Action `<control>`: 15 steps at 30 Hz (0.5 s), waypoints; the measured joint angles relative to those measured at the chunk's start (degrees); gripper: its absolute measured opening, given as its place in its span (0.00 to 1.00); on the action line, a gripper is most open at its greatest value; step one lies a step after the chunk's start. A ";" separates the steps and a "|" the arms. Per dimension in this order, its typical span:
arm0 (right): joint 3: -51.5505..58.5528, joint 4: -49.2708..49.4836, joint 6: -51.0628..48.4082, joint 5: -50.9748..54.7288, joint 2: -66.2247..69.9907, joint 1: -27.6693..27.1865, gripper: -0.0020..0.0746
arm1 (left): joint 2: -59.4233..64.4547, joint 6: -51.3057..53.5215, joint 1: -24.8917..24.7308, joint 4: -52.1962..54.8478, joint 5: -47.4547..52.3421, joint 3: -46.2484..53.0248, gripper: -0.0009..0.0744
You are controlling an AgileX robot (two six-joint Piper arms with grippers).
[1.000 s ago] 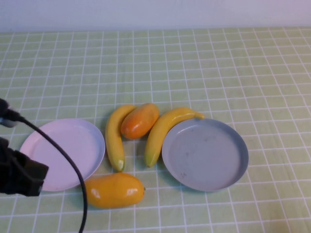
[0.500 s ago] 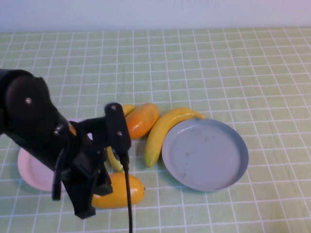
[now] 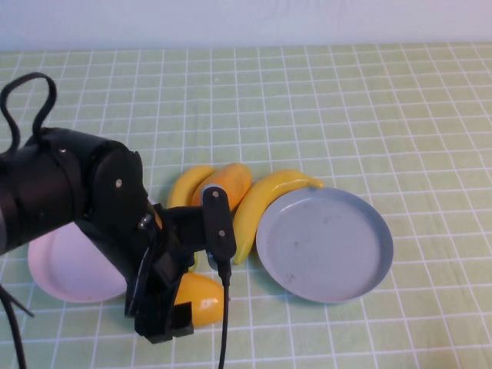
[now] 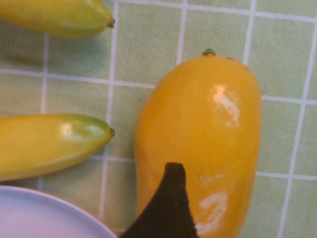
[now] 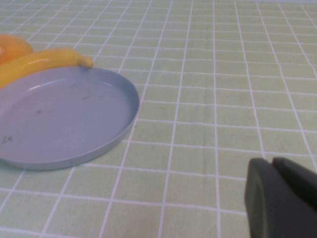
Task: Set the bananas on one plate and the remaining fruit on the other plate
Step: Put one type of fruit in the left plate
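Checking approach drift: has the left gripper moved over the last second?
Yes. The left gripper swung in from the table's left edge, past the round pale pink plate, and now hangs over the nearer plump orange mango-like fruit.

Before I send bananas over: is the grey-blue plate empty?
Empty: the grey-blue plate shows bare surface; one banana only lies against its rim.

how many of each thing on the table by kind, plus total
bananas: 2
mango-like fruits: 2
plates: 2, grey-blue plate and pink plate
total: 6
left claw hangs over the near mango-like fruit; right claw is shut beside the grey-blue plate
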 joint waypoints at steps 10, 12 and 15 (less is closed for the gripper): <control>0.00 0.11 0.00 0.00 0.00 0.00 0.01 | 6.38 0.23 0.00 2.35 -2.94 -0.48 0.84; 0.00 0.09 0.00 0.00 0.00 0.00 0.01 | 7.56 0.23 0.00 2.56 -3.07 -0.48 0.82; 0.00 0.09 0.00 0.00 0.00 0.00 0.01 | 8.47 -0.18 0.00 2.56 -3.29 -0.48 0.74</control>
